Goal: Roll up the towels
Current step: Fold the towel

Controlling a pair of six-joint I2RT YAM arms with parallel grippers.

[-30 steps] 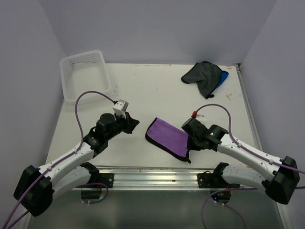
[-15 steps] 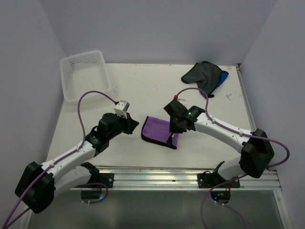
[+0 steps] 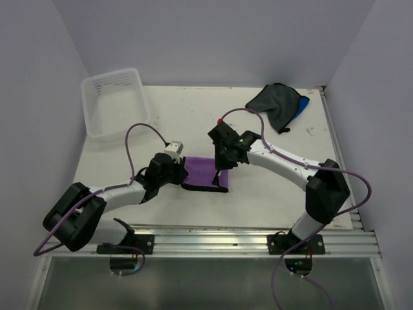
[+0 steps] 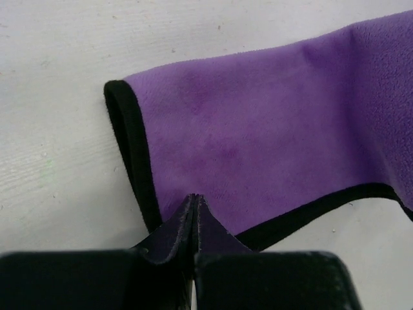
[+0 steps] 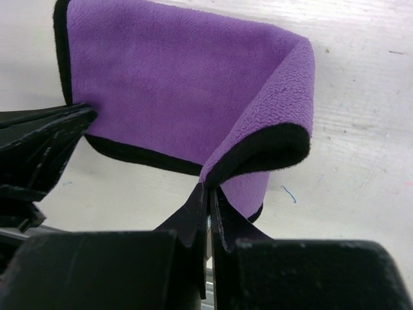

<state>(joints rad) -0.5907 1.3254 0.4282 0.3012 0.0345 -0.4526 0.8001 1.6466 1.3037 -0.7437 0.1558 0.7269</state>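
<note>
Top view showed your purple towel (image 3: 201,169) lying on the table (image 3: 193,123). Your right gripper (image 5: 208,188) pinched its folded-up corner. Your left gripper (image 4: 195,201), jaws pressed together, touched its other edge.

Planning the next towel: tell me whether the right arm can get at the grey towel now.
Not yet, probably: the right gripper is shut on the purple towel. The path to the grey towel looks unobstructed.
</note>
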